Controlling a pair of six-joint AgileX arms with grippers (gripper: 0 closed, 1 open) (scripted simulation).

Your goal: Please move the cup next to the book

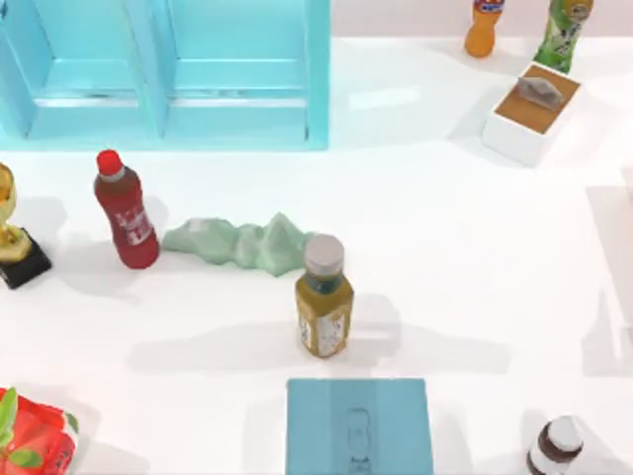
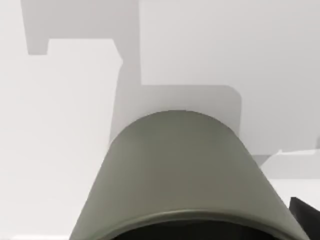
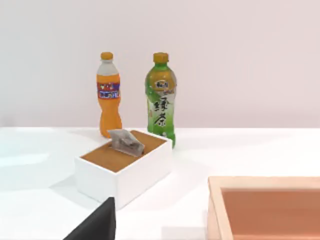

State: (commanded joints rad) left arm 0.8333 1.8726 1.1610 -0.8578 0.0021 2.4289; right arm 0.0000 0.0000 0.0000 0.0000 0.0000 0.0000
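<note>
The cup is a plain grey-green, open-topped vessel right at the left gripper, well apart from the book. The book lies flat at the near edge, light blue with a faint line drawing. A white box at the far right holds a brown filling with 1 small grey packet on top; in the right wrist view, 2 bottles stand just behind it, an orange bottle and a green bottle. The state of either arm's jaws cannot be told.
</note>
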